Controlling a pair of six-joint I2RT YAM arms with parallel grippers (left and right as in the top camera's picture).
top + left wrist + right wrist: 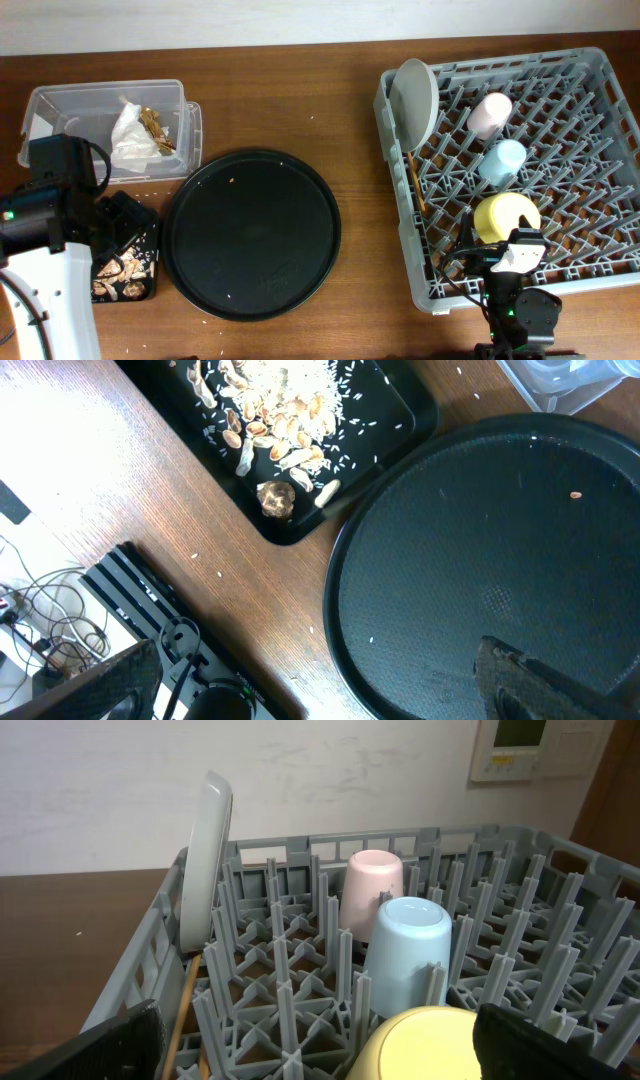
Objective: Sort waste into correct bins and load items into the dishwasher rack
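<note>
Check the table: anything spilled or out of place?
Minor spill: pale food grains lie loose on the brown wooden table beside the shallow black rectangular tray, and stray crumbs dot the large round black tray. Nothing else stands out.

We counted one rack [560, 110], and in it two cups, one pink cup [489, 115] and one light-blue cup [502, 162], one yellow bowl [505, 216] and one plate [415, 100]. We could not tell how many chopsticks [416, 185] there were. On the desk [350, 100] we counted one clear tub [70, 110], one shallow black tray [390, 395] and one round black tray [250, 232]. We also counted one napkin [130, 140], one wrapper scrap [155, 125] and one heap of food scraps [270, 410].
</note>
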